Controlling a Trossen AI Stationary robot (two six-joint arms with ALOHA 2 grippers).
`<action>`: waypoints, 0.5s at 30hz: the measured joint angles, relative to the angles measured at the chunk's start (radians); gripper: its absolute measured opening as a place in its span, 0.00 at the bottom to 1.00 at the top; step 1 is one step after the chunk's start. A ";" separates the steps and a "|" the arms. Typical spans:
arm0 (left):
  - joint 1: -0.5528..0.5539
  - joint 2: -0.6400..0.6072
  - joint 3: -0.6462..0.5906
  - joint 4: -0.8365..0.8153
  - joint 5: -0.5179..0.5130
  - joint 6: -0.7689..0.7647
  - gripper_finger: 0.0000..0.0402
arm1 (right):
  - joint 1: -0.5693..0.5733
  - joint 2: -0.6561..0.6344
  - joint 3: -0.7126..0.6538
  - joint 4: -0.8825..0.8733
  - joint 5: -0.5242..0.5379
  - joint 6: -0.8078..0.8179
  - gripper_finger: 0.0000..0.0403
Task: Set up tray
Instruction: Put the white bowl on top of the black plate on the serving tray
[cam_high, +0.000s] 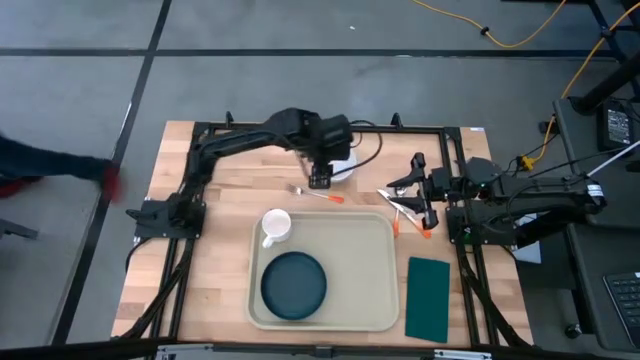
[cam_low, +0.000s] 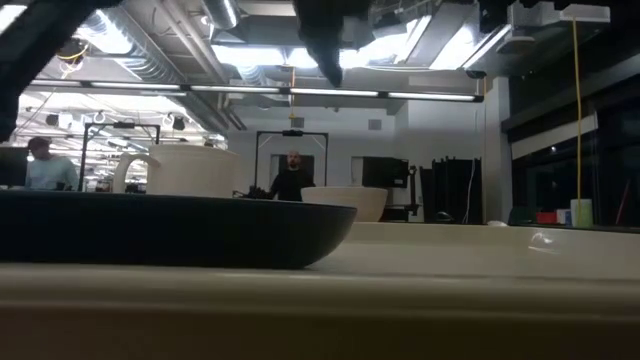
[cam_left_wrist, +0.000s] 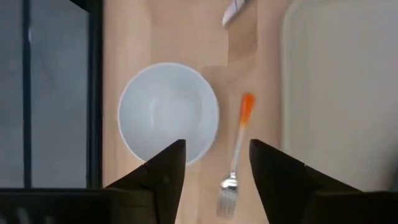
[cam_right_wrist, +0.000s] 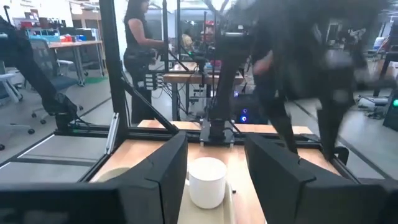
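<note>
I have the left gripper (cam_left_wrist: 211, 165) hovering over the far strip of the table (cam_high: 215, 290), fingers (cam_left_wrist: 165, 171) parted and holding nothing. Directly under it, seen past the fingers, lies a fork (cam_left_wrist: 235, 155) with an orange handle; a white bowl (cam_left_wrist: 168, 112) sits just beside the fork, empty, partly under one finger. From above, the bowl (cam_high: 343, 165) is mostly hidden by the wrist, and the fork (cam_high: 315, 194) lies between the claw and the tray (cam_high: 370, 285). The tray sits on the near side of the claw, a large cream rectangle with rounded corners and a raised rim. Inside it: a white mug (cam_high: 275, 226) in the far left corner and a dark teal plate (cam_high: 294, 284) toward the near left; both look empty. The tray's right half is bare. A dark green napkin (cam_high: 430, 298) lies flat just off the tray's right rim, apart from it. The right gripper (cam_high: 408, 198) waits over the table's right far side, fingers apart with nothing between them; more orange-handled cutlery (cam_high: 405, 215) lies beneath it. Bare wood is open left of the tray. People (cam_right_wrist: 138, 50) stand in the room beyond.
</note>
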 joint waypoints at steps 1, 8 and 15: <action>0.010 0.023 -0.001 0.000 0.007 0.029 0.44 | 0.000 -0.004 0.000 -0.004 0.001 0.001 0.42; 0.046 0.167 0.000 -0.001 0.017 0.157 0.47 | 0.000 -0.029 0.000 -0.005 0.060 0.000 0.42; 0.074 0.271 0.000 0.010 0.079 0.163 0.47 | 0.000 -0.048 0.000 -0.027 0.100 0.000 0.42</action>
